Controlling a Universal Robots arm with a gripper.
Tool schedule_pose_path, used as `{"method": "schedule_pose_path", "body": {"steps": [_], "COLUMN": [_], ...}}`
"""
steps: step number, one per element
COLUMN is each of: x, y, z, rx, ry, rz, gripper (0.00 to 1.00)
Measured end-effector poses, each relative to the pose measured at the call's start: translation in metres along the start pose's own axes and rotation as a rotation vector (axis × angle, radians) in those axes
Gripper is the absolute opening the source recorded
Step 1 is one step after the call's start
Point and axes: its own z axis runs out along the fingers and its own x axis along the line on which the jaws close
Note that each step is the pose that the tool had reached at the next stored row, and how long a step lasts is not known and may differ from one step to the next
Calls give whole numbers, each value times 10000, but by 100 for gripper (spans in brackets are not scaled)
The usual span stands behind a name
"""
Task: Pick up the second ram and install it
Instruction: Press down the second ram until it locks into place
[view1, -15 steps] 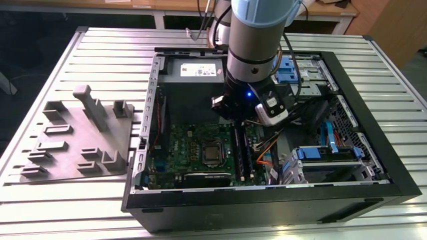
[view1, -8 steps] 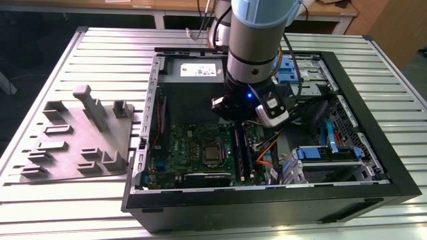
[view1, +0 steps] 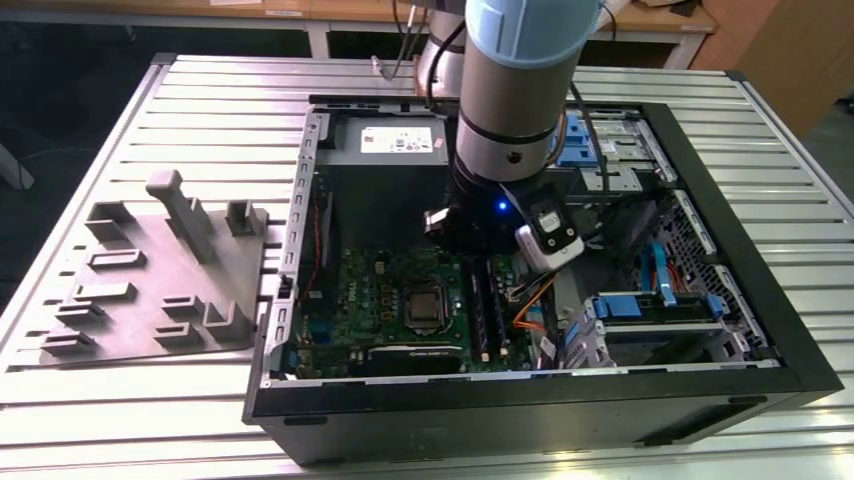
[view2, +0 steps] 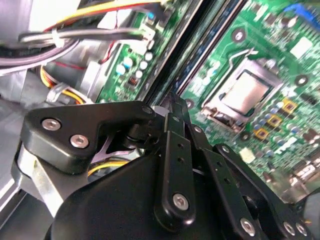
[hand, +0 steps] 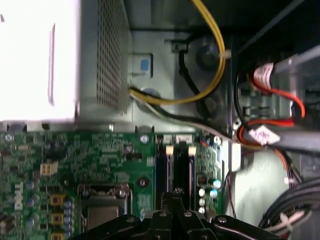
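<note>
One gripper (hand: 177, 192) above motherboard (hand: 100, 150)

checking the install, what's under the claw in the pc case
Under the claw lie the memory slots on the green motherboard, beside the processor socket. The claw's own linkage covers the slots' near ends.

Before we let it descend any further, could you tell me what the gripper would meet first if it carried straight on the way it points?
Most likely the memory slots on the motherboard: the gripper points down at them in the first wrist view. Depth is unclear, so I cannot tell how far above them it is.
</note>
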Motion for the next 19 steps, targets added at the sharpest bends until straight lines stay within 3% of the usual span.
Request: {"method": "schedule_pose_path", "body": {"steps": [4, 11, 15, 19], "x": [-1, -2, -3, -4], "y": [-109, -267, -360, -417], "z": [-3, -7, -9, -10], "rx": [160, 354, 427, 436], "ry": [-1, -3, -3, -3], "rz": [-6, -13, -16, -17], "gripper": [10, 10, 10, 10]}}
